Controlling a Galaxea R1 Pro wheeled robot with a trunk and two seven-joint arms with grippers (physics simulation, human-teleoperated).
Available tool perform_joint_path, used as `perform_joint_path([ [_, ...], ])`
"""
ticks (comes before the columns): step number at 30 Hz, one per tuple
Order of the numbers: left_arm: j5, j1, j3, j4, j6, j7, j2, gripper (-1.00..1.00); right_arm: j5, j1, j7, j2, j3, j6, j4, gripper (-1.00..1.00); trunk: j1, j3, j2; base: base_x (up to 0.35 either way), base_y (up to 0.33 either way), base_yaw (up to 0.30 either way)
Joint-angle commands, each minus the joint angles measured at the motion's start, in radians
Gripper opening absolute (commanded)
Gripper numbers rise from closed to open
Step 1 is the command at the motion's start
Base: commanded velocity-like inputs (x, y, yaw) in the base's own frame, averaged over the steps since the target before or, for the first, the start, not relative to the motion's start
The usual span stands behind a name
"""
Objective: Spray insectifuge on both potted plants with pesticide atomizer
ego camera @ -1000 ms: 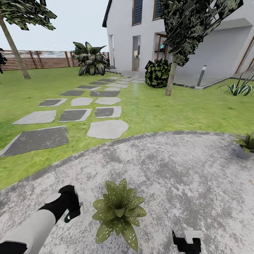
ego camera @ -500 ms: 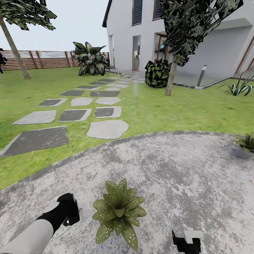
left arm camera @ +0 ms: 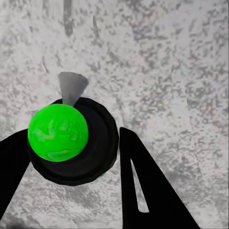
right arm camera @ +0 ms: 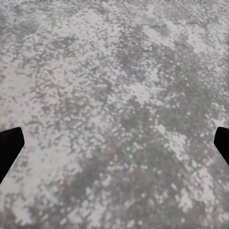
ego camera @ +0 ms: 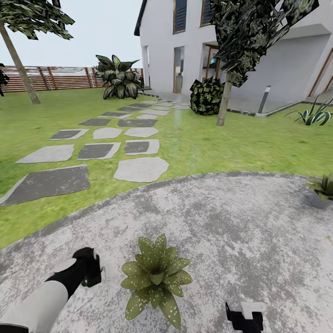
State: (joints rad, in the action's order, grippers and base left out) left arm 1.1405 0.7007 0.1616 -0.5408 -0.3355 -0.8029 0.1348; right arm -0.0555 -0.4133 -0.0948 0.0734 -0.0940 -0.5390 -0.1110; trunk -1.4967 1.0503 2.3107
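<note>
Left gripper (left arm camera: 71, 157) clenched around the pesticide atomizer (left arm camera: 71, 143), bright green cap atop its dark round body.

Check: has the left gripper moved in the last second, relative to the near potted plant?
Yes. The left gripper has slid away from the near potted plant, toward the robot's left; the plant sits unchanged on the patio.

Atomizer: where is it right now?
The atomizer sits between the left gripper's fingers, seen top-down in the left wrist view. In the head view that gripper hovers over the patio, just left of the near potted plant.
</note>
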Motion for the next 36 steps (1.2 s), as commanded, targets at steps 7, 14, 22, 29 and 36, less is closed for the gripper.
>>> perform_joint_path([
  [7,0.090,0.057,0.010,-0.002,-0.006,-0.315,0.018,-1.00,-0.006,0.000,-0.005,0.000,-0.009,-0.002,0.001,1.00,0.000,0.001,0.000,0.000,0.000,0.000],
  [14,0.245,0.079,0.005,-0.012,0.029,-0.360,0.013,-1.00,-0.005,0.000,-0.005,0.000,-0.009,-0.002,0.001,1.00,0.000,0.001,0.000,0.000,0.000,0.000],
  [22,0.231,0.080,-0.113,-0.141,0.043,-0.240,0.002,-1.00,-0.004,0.000,-0.005,0.000,-0.009,-0.002,0.002,1.00,0.000,0.001,0.000,0.000,0.000,0.000],
  [29,0.228,0.092,-0.122,-0.170,0.042,-0.399,-0.046,-1.00,-0.006,0.000,-0.005,0.002,-0.008,-0.002,0.001,1.00,0.000,0.001,0.000,0.000,0.000,0.000],
  [36,0.231,0.086,-0.120,-0.384,-0.071,-0.596,-0.053,-1.00,-0.006,0.000,-0.005,0.001,-0.009,-0.002,0.001,1.00,0.000,0.001,0.000,0.000,-0.011,0.000],
])
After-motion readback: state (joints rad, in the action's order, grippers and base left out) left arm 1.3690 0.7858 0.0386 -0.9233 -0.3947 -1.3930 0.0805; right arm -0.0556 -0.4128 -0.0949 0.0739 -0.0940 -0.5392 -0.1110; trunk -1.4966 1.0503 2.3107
